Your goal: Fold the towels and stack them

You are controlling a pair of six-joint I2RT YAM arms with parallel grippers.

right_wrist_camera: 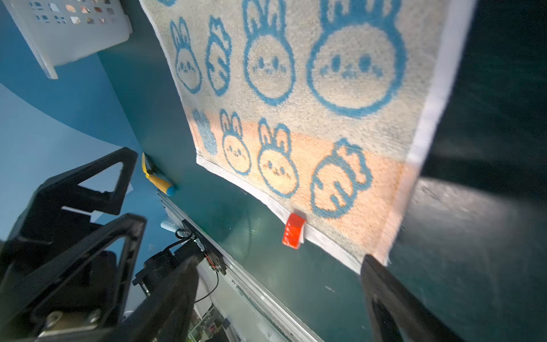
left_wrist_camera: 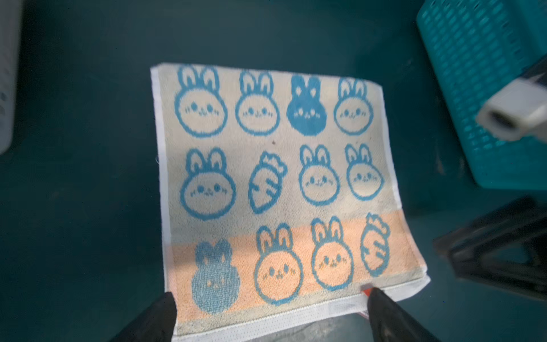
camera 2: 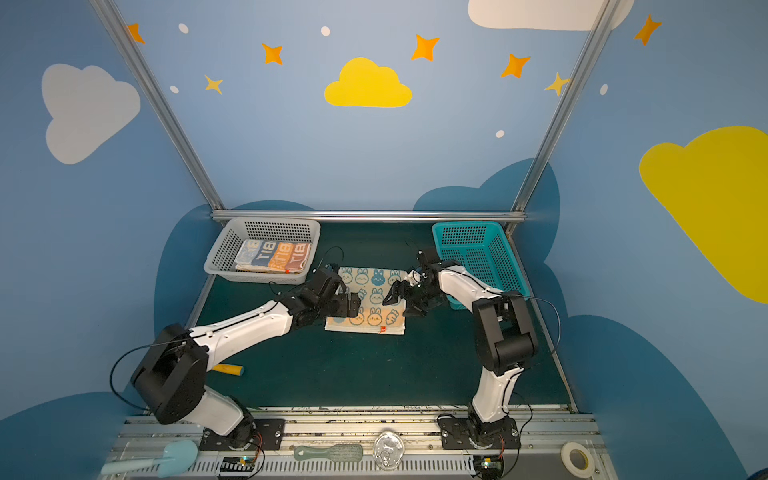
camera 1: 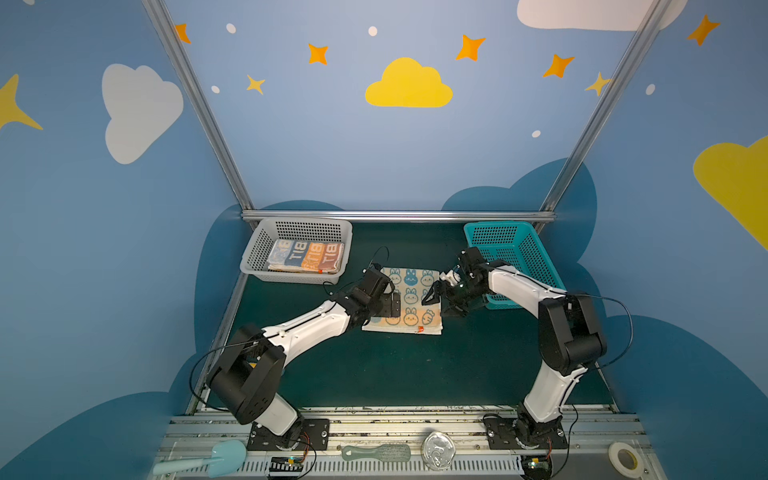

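Blue-bunny towel (camera 1: 410,297) flat on counter (camera 1: 374,370), L tool (camera 1: 395,305) over its left edge w/ jaws apart, R tool (camera 1: 438,305) over right edge, jaws apart, lettered towel (camera 1: 307,257) in grey basket (camera 1: 254,253).

bunny towel (left_wrist_camera: 275,183) flat on green mat (left_wrist_camera: 74,207); left gripper (left_wrist_camera: 270,296) spread wide at orange edge; teal basket (left_wrist_camera: 473,74) nearby.
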